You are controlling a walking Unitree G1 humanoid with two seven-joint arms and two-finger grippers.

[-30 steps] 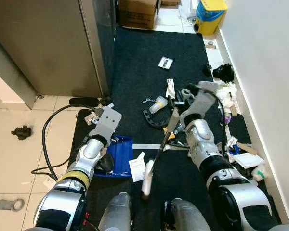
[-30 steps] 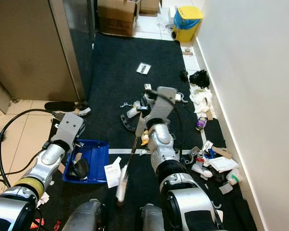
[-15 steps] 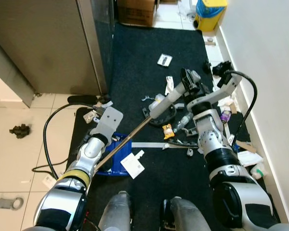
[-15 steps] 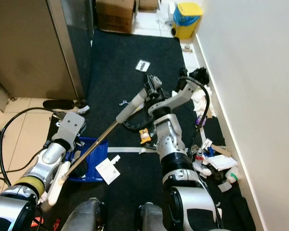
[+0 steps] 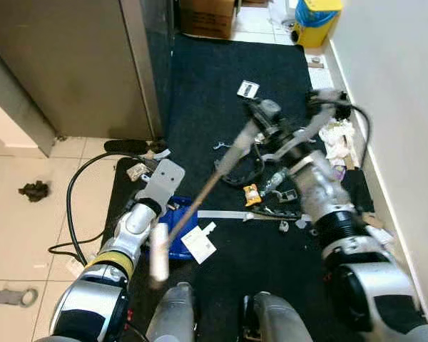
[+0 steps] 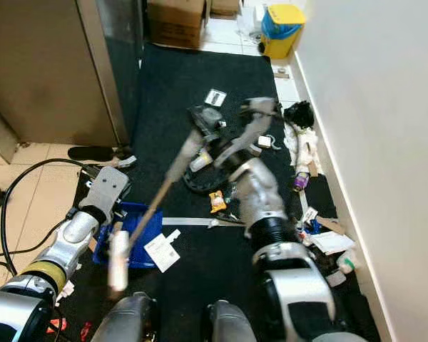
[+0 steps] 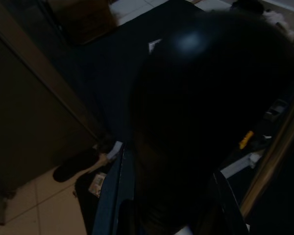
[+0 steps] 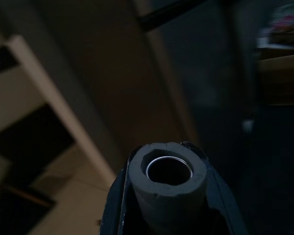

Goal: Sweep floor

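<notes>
My right gripper (image 5: 255, 127) is shut on the grey foam grip of a long broom stick (image 5: 200, 199). The right wrist view looks down the grip's hollow end (image 8: 168, 171), held between the fingers. The shaft slants down to the left, and its white end (image 5: 159, 253) hangs over the blue dustpan (image 5: 182, 226). My left gripper (image 5: 148, 235) holds that dustpan low on the dark carpet (image 5: 221, 64); its wrist view is very dark. A paper slip (image 5: 200, 244) lies beside the pan. A yellow wrapper (image 5: 252, 194), a bottle (image 5: 274, 179) and a white card (image 5: 247, 89) lie further out.
Heaped litter (image 5: 339, 135) lines the white wall on the right. A metal cabinet (image 5: 64, 64) stands on the left, and a black cable (image 5: 71, 206) loops over the tiles. A cardboard box (image 5: 205, 16) and a yellow bin (image 5: 318, 13) stand at the carpet's far end.
The right arm swung the stick from the middle of the carpet leftwards across the dustpan. Its white end now hangs left of my legs. The paper slip stayed beside the pan.
</notes>
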